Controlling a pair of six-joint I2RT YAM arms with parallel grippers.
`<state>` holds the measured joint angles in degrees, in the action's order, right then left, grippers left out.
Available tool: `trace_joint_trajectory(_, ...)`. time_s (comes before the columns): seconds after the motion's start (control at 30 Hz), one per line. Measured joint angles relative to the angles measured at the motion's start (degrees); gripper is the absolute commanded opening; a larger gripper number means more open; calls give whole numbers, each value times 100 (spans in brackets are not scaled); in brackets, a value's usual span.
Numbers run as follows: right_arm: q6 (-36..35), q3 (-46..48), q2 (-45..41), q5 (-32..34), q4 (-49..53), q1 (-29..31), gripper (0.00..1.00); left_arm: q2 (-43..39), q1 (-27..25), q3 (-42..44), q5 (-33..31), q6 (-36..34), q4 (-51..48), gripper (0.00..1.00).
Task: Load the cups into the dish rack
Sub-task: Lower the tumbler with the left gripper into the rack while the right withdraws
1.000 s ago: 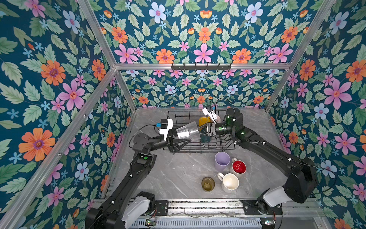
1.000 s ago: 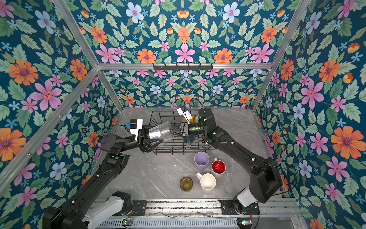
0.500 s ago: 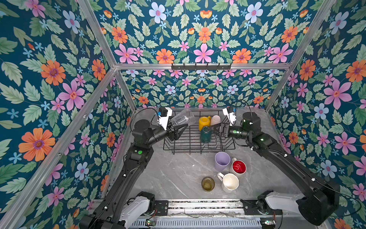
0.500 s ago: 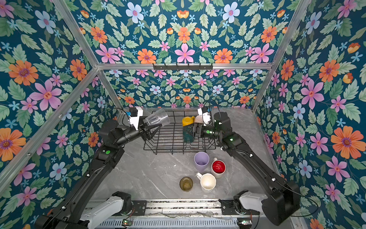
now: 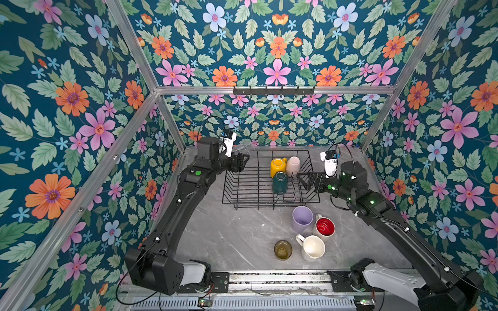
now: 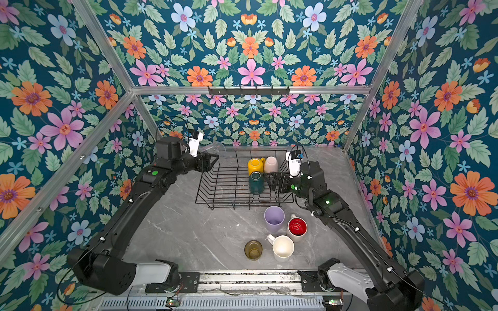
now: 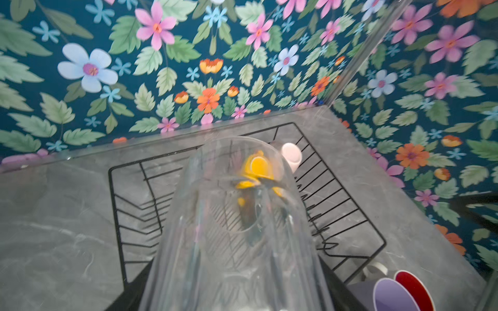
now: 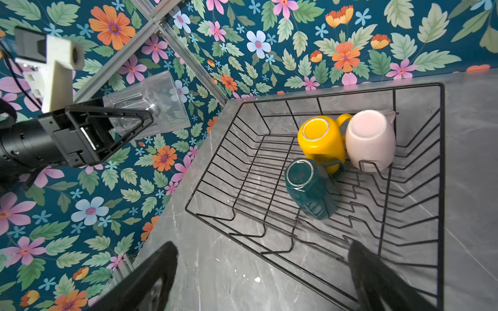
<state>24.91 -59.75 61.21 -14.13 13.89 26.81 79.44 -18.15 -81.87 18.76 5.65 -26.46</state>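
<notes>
Three cups are sitting in the dish rack. The left fingers are gripping the clear glass, raised by its far-left corner, and it is needing slow, mouth-down lowering into free space. The right fingers are gaping empty.

taking the dish rack rim that runs along the flowered wall as twelve o'clock: the yellow mug stands upside down near twelve. the cream cup, also upside down, touches it at one. the dark green mug sits base-up and tilted near the centre, its handle against the yellow mug. out past ten o'clock the left gripper clamps the clear glass in the air. the right gripper has its jaws wide apart with nothing between them. one jaw is over the six o'clock rim, the other over the grey table.
</notes>
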Motion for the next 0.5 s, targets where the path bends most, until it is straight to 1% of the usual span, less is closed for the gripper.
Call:
trace_joint_trajectory(0.23, -138, 116, -127, 203, 37, -2, 99, 1257, -251, -1054, -997, -160, -1132, 0)
trace_joint_trajectory(0.4, -225, 247, -225, 254, 61, -11, 99, 1989, -437, -1613, -1572, -273, -1705, 0)
trace_joint_trajectory(0.5, -278, 317, -262, 262, 96, -13, 99, 2374, -509, -1899, -1808, -299, -1963, 0)
